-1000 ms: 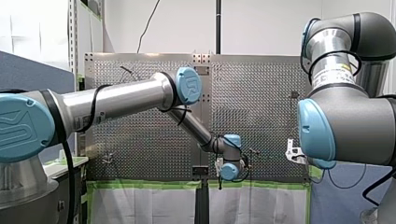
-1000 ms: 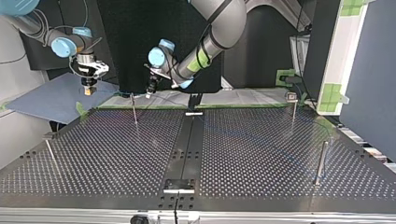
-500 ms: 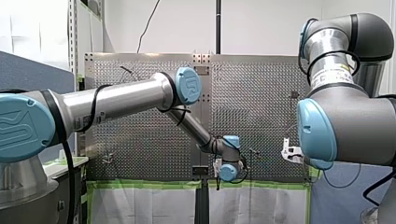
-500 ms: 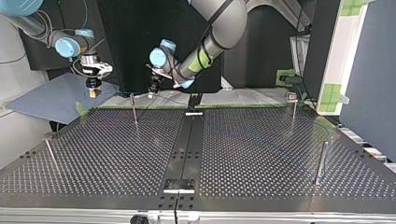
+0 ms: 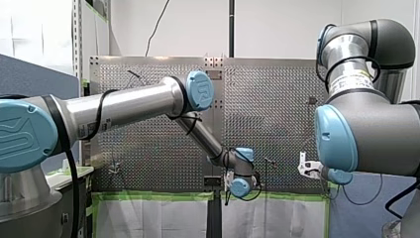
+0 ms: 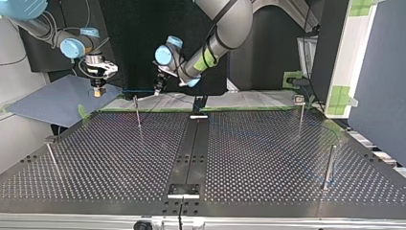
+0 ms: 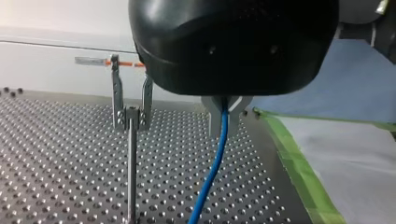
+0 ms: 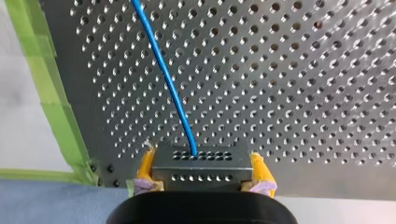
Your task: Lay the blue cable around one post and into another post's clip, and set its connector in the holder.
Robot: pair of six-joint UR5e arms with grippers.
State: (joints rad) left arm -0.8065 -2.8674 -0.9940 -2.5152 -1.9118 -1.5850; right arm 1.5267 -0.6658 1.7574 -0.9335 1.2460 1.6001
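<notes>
Blue cable (image 7: pixel 212 168) held by both my grippers over the perforated table (image 7: pixel 56 163), near its edge.
Beside a clip-topped post (image 7: pixel 132 154), my left gripper (image 7: pixel 226 109) has its metal fingers (image 7: pixel 213 116) closed on the cable; my right gripper (image 8: pixel 201 175) clamps the dark connector (image 8: pixel 201 161) between its yellow pads (image 8: pixel 145 165).

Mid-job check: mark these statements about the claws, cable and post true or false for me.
1. My right claw is shut on the grey perforated connector block. True.
2. The thin blue cable runs out of that block. True.
3. My left claw is open and empty. False: it grips the cable.
4. The cable sits in the clip on the thin metal post. False: that clip is empty; the cable hangs beside the post.
</notes>
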